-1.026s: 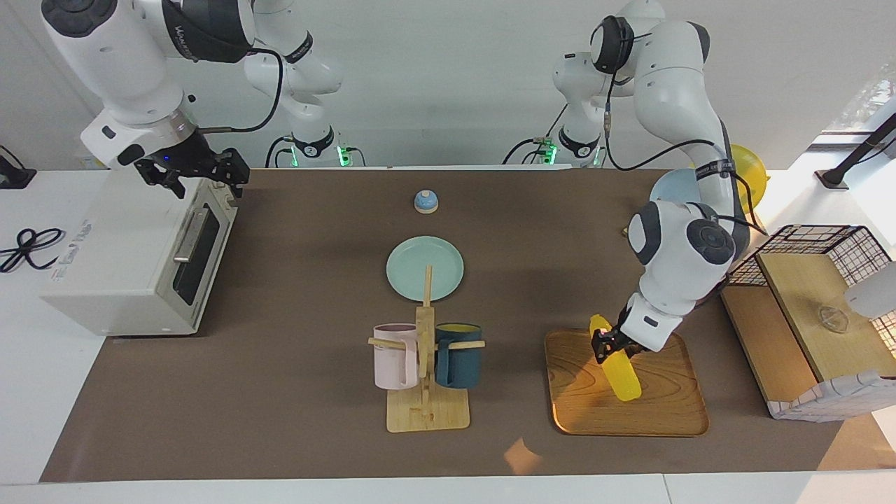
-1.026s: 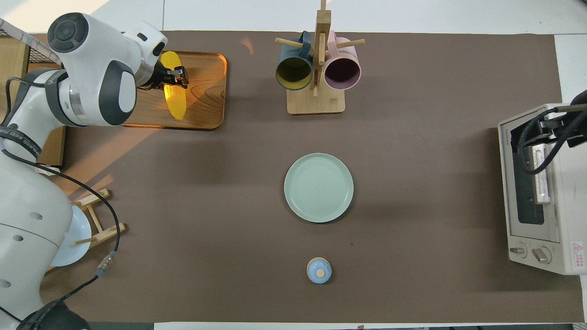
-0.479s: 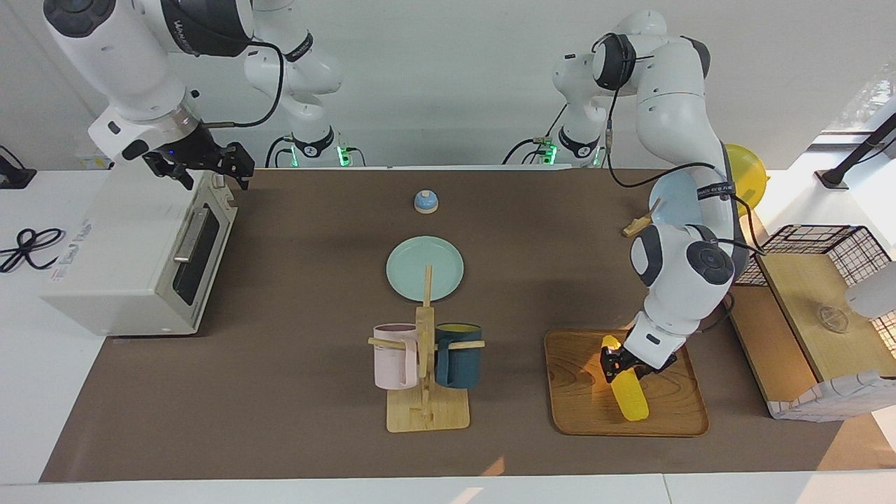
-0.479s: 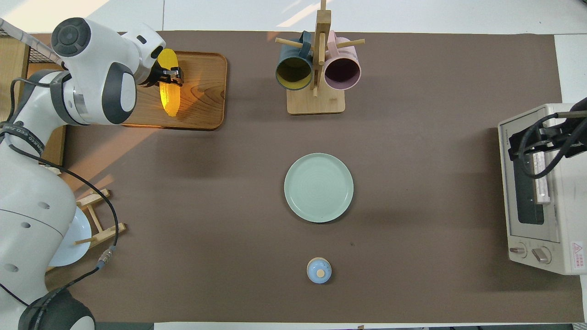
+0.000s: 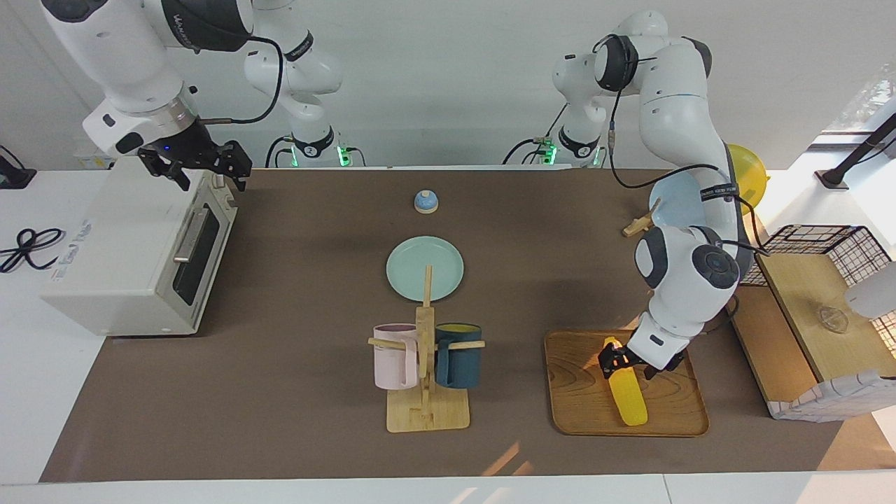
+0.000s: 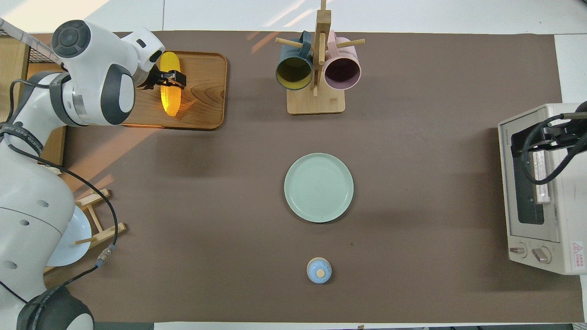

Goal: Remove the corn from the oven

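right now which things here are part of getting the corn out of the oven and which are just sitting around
Part of the job:
corn, lying on the wooden tray
oven
left gripper
right gripper

Just lying about:
green plate
mug rack
blue bell
wire basket
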{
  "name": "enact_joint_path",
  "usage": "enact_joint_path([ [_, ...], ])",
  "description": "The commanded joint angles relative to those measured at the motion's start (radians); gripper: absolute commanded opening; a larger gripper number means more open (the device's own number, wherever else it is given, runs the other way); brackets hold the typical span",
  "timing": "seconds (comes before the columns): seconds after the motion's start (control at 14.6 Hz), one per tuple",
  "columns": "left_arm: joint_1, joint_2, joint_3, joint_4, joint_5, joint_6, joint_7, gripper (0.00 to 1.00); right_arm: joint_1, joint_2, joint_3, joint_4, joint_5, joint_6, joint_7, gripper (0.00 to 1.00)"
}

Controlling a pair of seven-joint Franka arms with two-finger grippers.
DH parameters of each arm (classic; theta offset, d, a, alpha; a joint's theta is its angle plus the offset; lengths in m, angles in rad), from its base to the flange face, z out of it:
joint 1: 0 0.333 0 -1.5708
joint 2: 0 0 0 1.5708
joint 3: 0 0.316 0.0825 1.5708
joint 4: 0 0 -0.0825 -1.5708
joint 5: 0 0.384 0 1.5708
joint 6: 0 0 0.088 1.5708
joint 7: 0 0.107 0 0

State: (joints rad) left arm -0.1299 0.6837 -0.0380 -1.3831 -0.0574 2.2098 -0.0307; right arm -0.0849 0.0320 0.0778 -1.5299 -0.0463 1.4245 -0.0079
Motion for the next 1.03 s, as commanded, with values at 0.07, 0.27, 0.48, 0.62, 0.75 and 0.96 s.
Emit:
enact_joint_path([
  [0.07,0.01,-0.082,-0.006,0.006,0.007,-0.068,0.009,1.0,-0.006,-0.011,0.0,-0.019,0.026,0.013,0.013,1.0],
  [0.27,0.013,-0.209,-0.006,-0.021,0.007,-0.207,-0.009,1.0,-0.006,-0.011,0.003,-0.018,0.025,0.016,0.011,1.0],
  [0.48,0.018,-0.321,0.0,-0.021,0.014,-0.375,-0.035,1.0,-0.006,-0.012,0.005,-0.016,0.026,0.022,0.011,1.0],
  [0.62,0.018,-0.396,0.0,-0.021,0.018,-0.47,-0.049,1.0,-0.006,-0.011,0.005,-0.016,0.026,0.022,0.011,1.0],
  [0.75,0.019,-0.473,0.001,-0.033,0.019,-0.583,-0.048,1.0,-0.009,-0.011,0.005,-0.016,0.028,0.022,0.011,1.0],
  [0.96,0.024,-0.608,0.001,-0.132,0.019,-0.644,-0.046,1.0,-0.015,-0.011,0.005,-0.016,0.028,0.022,0.009,1.0],
])
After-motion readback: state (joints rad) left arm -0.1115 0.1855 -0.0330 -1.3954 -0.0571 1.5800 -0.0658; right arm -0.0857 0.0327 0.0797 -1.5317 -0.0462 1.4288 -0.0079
